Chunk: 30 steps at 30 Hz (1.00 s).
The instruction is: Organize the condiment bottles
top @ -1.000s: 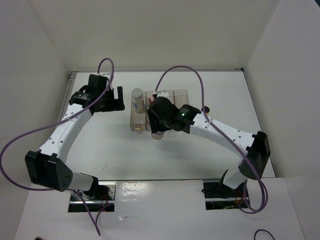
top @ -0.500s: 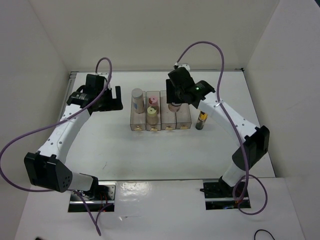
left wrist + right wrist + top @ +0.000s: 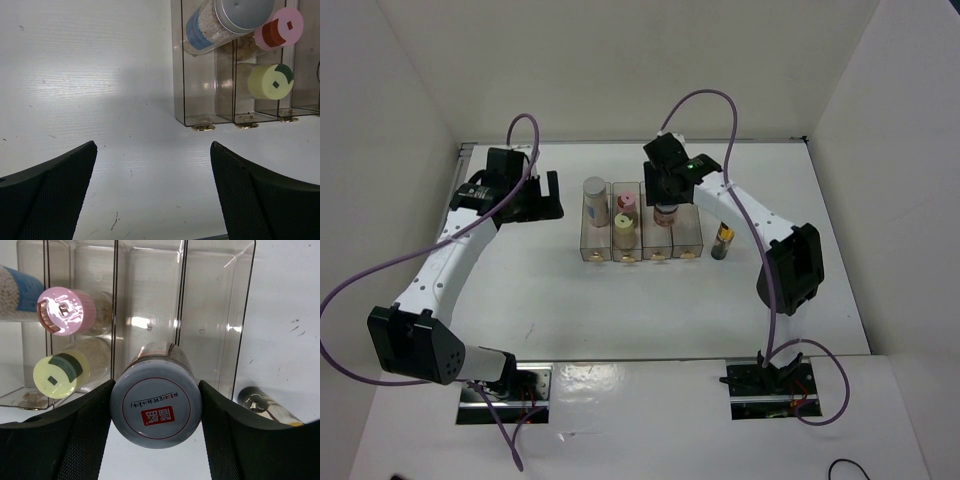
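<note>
Right jaws are clamped on the white-lidded jar (image 3: pixel 156 407), one pad on each side of its lid, red mark facing my wrist cam. The jar sits squarely between the jaws, over the third compartment from the left of the clear organizer (image 3: pixel 210 315). I can't tell how low its body is against the walls, or whether it touches the floor. Left of these jaws, one compartment over, are the pink-capped bottle (image 3: pixel 65 310) and the yellow-capped bottle (image 3: pixel 55 374). Both are upright, with yellow the nearer of the two. Right of the jaws, outside the organizer wall and just beside it, the slim dark bottle (image 3: pixel 723 240) stands on the table (image 3: pixel 570 300); it's blurred in the wrist view. Left jaws are wide open with nothing between them, hanging above bare table. From them the organizer is ahead and to the right, apart from both fingers. The grey-capped bottle (image 3: pixel 242 12) is in its closest compartment, upright. Pink and yellow caps show just beyond it to the right.
</note>
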{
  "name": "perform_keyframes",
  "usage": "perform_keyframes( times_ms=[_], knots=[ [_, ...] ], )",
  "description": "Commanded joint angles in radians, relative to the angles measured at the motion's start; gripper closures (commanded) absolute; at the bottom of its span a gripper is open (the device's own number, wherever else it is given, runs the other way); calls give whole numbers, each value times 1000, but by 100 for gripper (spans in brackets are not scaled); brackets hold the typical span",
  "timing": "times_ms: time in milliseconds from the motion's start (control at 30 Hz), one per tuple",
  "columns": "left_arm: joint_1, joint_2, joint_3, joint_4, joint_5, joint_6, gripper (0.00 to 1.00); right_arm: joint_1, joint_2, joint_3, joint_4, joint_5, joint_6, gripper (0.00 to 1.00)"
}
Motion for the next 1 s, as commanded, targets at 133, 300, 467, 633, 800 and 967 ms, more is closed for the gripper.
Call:
perform_keyframes(
  times_ms=[133, 300, 467, 633, 800, 967],
  knots=[
    [6, -20, -19, 14, 25, 36, 0, -4, 24, 87, 129, -26, -11, 95],
    [15, -20, -28, 14, 25, 36, 0, -4, 64, 78, 149, -38, -2, 95],
    [15, -20, -37, 14, 34, 45, 0, -4, 64, 50, 172, -38, -2, 95],
    [15, -20, -37, 14, 34, 45, 0, -4, 97, 40, 183, -48, -2, 95],
    [25, -29, -46, 14, 34, 45, 0, -4, 117, 3, 215, -48, 9, 95],
    [25, -29, -46, 14, 34, 45, 0, -4, 117, -28, 236, -48, 18, 95]
  ],
)
